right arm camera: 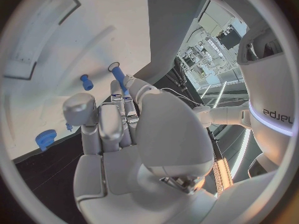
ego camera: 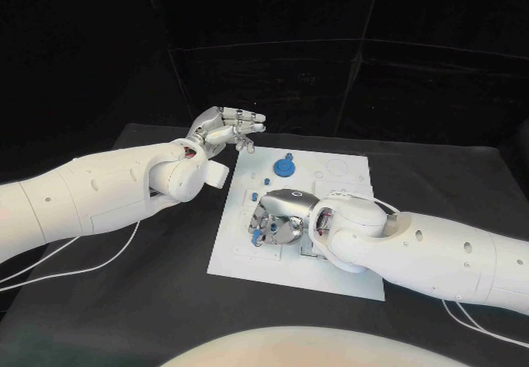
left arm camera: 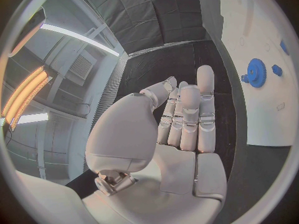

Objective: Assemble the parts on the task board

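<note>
Head view: right hand (ego camera: pixel 289 218) pinches blue peg (right arm camera: pixel 118 77).

task board (ego camera: pixel 342 267) partly under right robot hand (ego camera: pixel 284 218)

The task board (ego camera: pixel 342 264) lies on the table (ego camera: pixel 144 298). A gear (ego camera: pixel 286 164) sits just beside the left hand's fingers (ego camera: pixel 245 126); a peg (right arm camera: pixel 118 77) stands at the right hand's fingers (right arm camera: pixel 127 102).

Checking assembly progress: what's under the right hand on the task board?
The right hand covers the task board middle. A blue peg shows at its fingertips; anything beneath the palm is hidden.
</note>
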